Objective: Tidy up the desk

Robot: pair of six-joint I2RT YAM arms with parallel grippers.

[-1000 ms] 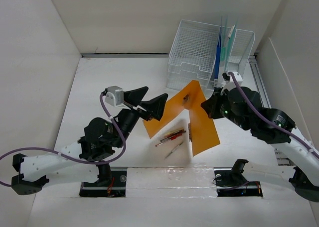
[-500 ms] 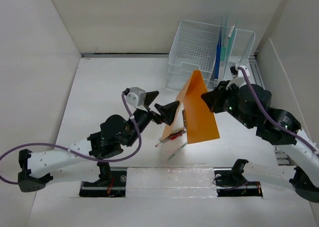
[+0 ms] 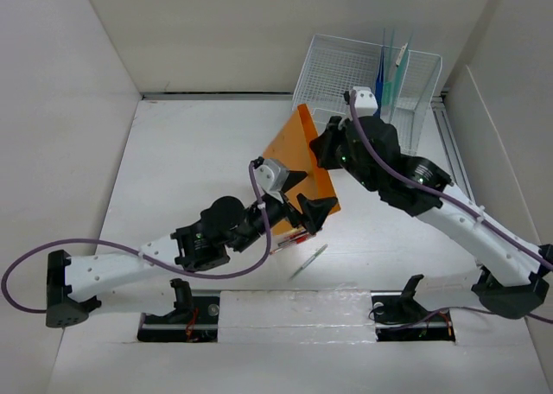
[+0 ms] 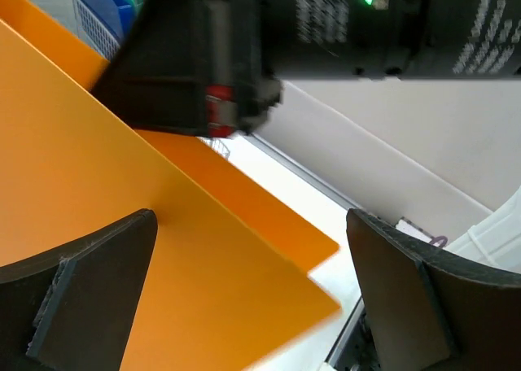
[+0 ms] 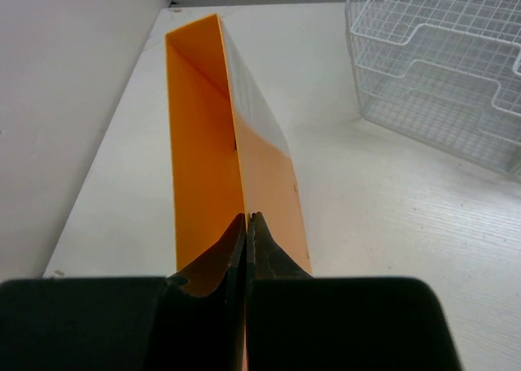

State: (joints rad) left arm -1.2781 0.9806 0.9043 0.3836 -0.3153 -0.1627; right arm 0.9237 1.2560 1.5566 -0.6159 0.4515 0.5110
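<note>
A: The orange folder [image 3: 304,156] has gone from the middle of the frame a second ago up toward the wire-mesh file organizer [image 3: 346,74], and the right arm has swung in with it. The left arm has stretched out from the left side to the centre.

B: So the folder is off the bench [image 3: 190,161] now?

A: It looks lifted and stands on edge, just left of and below the organizer in the top view. The right hand [image 5: 247,224] is pinched tight on one edge of it; the wrist view shows the jaws closed on the sheet, with the two covers spreading apart in a narrow V beyond.

B: And the left hand [image 3: 307,195]?

A: Spread wide and holding nothing. In its own camera the folder's lower corner fills the space between the two fingers [image 4: 89,281], but I cannot tell whether either pad touches it.

B: What does that mean for the tidying?

A: I would judge the folder is headed for the organizer, where blue and teal folders [image 3: 380,74] already stand upright. The left hand seems placed to steady the loose covers.

B: Anything left on the bench?

A: The red pens [image 3: 298,236] and a white pen [image 3: 309,260] lie below the left hand, near the frame's centre, not yet sorted.
</note>
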